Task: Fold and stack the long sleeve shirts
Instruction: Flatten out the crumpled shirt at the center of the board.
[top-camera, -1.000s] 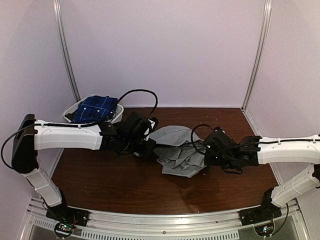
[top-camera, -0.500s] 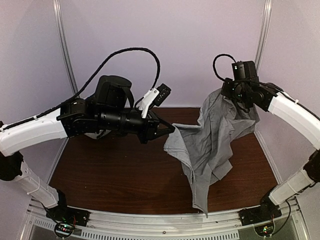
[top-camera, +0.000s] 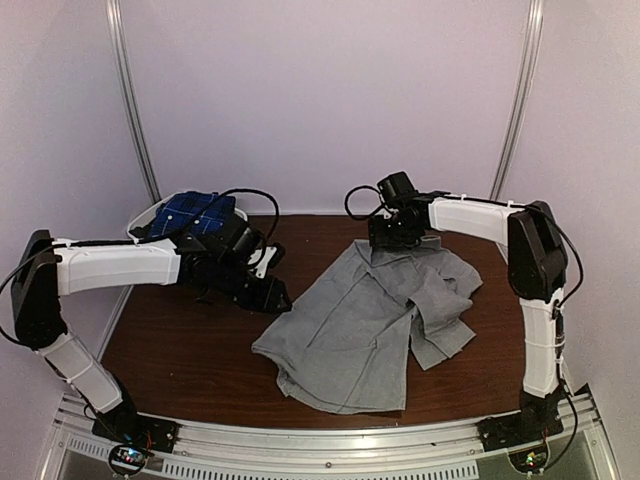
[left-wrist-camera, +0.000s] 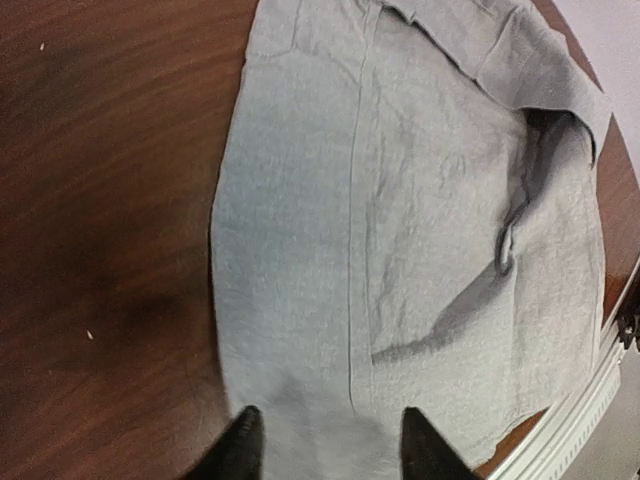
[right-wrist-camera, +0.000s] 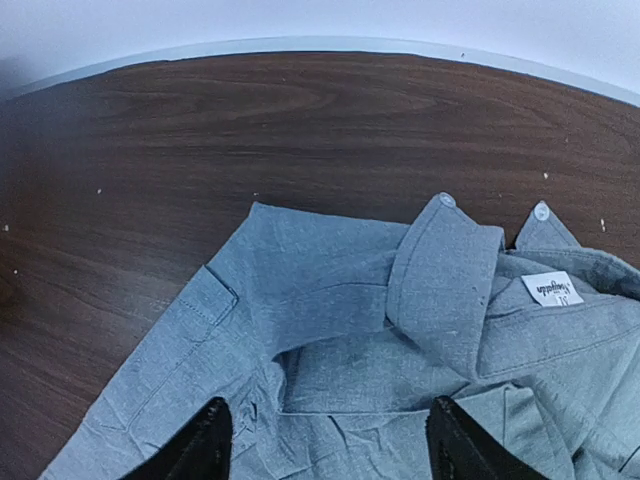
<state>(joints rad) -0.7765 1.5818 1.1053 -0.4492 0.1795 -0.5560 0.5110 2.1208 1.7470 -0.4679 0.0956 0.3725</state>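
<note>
A plain grey long sleeve shirt (top-camera: 350, 325) lies spread on the brown table, collar toward the back, one sleeve bunched at its right side. My left gripper (top-camera: 274, 296) sits low at the shirt's left edge, open, with its fingertips (left-wrist-camera: 241, 446) apart over the cloth (left-wrist-camera: 420, 230) and nothing pinched. At the collar (right-wrist-camera: 446, 272) my right gripper (top-camera: 393, 238) stands open, its fingers (right-wrist-camera: 206, 446) spread above the fabric. Two white buttons (right-wrist-camera: 541, 211) and a neck label (right-wrist-camera: 552, 289) show. A dark blue plaid shirt (top-camera: 196, 212) lies in the white basket (top-camera: 141, 221) at the back left.
Metal frame posts (top-camera: 132, 100) rise at both back corners against the pale walls. An aluminium rail (top-camera: 330, 440) runs along the table's near edge, close to the shirt's hem. Bare wood (top-camera: 170, 350) shows left of the shirt.
Half a second ago both grippers held the grey shirt up in the air. Now it lies spread on the table, both arms have come down and both grippers have opened.
</note>
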